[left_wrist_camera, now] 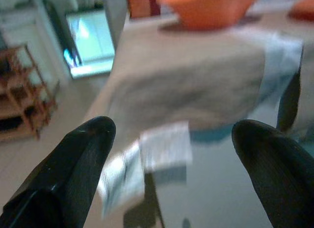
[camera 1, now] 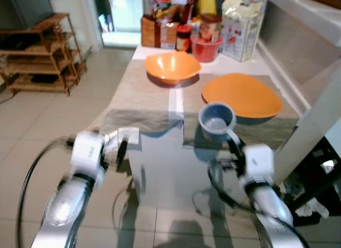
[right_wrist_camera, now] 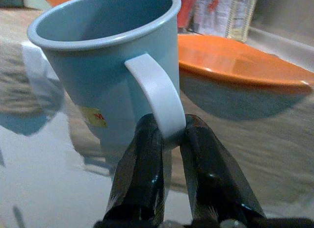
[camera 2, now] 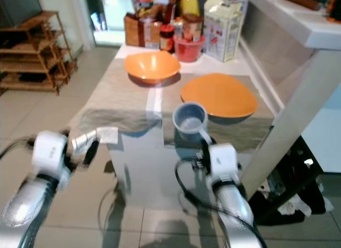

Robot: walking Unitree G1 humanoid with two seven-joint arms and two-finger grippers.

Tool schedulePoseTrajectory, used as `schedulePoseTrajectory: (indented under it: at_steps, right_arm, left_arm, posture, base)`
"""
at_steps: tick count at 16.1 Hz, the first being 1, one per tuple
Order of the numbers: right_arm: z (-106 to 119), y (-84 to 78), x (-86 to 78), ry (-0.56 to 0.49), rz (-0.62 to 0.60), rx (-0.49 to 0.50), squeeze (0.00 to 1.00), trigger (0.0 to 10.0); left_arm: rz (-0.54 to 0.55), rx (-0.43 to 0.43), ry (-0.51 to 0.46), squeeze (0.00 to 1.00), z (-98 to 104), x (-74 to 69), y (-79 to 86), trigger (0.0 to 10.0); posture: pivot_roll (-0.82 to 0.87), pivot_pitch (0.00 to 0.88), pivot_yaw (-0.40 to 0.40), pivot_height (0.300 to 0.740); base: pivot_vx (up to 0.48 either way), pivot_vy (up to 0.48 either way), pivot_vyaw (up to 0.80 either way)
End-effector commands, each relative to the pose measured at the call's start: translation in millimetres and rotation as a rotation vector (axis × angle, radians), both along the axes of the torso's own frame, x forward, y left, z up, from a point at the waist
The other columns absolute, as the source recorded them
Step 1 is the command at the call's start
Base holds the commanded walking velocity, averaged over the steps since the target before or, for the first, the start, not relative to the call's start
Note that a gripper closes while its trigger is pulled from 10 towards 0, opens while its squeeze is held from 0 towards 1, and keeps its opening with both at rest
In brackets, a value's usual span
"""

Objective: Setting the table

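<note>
Left gripper point(left_wrist_camera: 171, 154) spread wide, off the worktop's point(camera 1: 160, 168) near left edge, over open floor point(camera 1: 32, 130). Bowl point(camera 1: 171, 65) far back. Mug point(camera 1: 216, 120) near the front edge, handle pinched by right gripper point(right_wrist_camera: 169, 139). Plate point(camera 1: 241, 95) just behind, toward the right edge.
</note>
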State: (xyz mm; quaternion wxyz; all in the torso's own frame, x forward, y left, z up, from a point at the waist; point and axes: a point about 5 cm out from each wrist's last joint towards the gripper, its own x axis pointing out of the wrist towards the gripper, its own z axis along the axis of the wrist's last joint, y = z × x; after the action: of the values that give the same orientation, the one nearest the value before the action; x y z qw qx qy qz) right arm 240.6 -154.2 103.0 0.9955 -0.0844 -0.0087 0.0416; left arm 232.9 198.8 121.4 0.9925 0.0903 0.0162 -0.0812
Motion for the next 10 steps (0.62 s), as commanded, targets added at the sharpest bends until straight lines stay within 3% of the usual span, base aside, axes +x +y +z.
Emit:
schedulePoseTrajectory:
  at_steps: [1, 5, 10]
  right_arm:
    - [8.4, -1.5, -2.4, -0.032, 0.006, -0.008, 0.0, 0.0]
    - [15.1, 5.6, 3.4, -0.102, 0.031, -0.007, 0.0, 0.0]
    - [13.2, 6.9, -0.1, -0.104, 0.023, 0.0, 0.0, 0.0]
  left_arm:
    - [-0.003, 0.009, -0.008, 0.0, 1.8, -5.7, 1.9, 10.0]
    - [-0.01, 0.009, -0.046, 0.0, 6.0, 4.6, -4.6, 10.0]
    - [-0.026, -0.006, -0.029, 0.0, 1.7, 2.7, -6.3, 10.0]
  posture:
    - [-0.01, 0.0, 0.016, 0.74]
    - [-0.02, 0.0, 0.012, 0.74]
    - [-0.02, 0.0, 0.021, 0.74]
  base:
    - [0.0, 0.0, 0.0]
    - [0.0, 0.0, 0.0]
    - [0.0, 0.0, 0.0]
